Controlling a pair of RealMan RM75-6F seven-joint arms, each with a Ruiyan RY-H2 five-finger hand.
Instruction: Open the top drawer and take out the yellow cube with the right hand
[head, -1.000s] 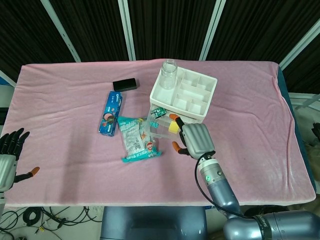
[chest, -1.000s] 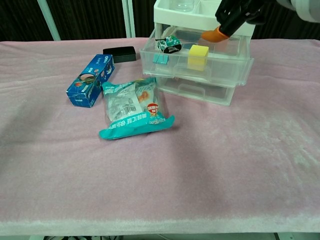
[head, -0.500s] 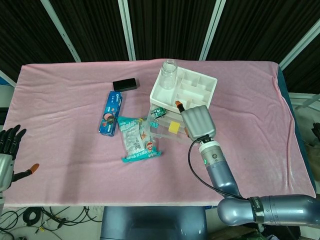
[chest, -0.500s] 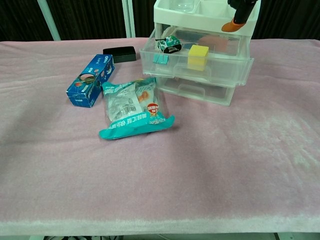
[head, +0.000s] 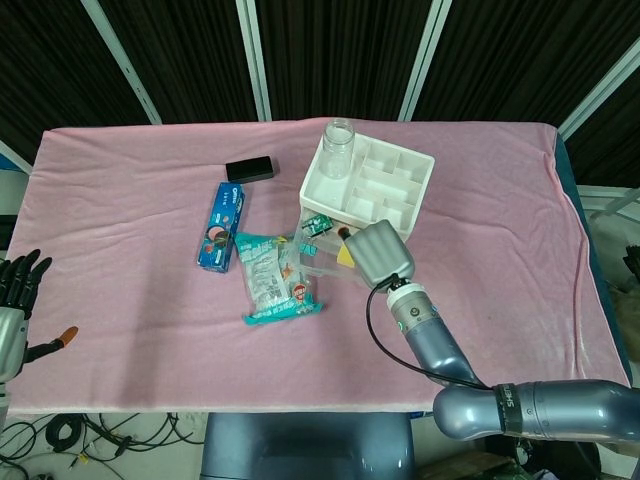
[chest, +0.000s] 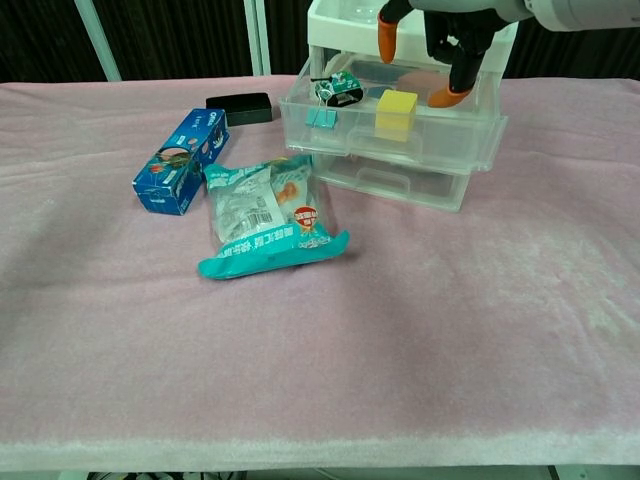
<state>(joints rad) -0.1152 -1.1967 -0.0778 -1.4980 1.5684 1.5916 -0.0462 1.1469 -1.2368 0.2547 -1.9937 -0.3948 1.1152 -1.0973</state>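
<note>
A lab-like test stand: pink cloth-covered table (head: 150, 290), black curtains (head: 340, 50), loose cables (head: 90, 435) beneath.

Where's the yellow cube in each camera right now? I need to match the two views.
Head view: yellow cube sits mid-frame, mostly hidden beside the right hand.
Chest view: upper middle, inside the open top drawer, under the hand's fingers.
Shared landmark: the teal snack bag just left of the drawers.

Right hand (head: 378, 252) has a grey shell, a silver forearm (black cable alongside) and orange-tipped black fingers (chest: 385, 36).
</note>
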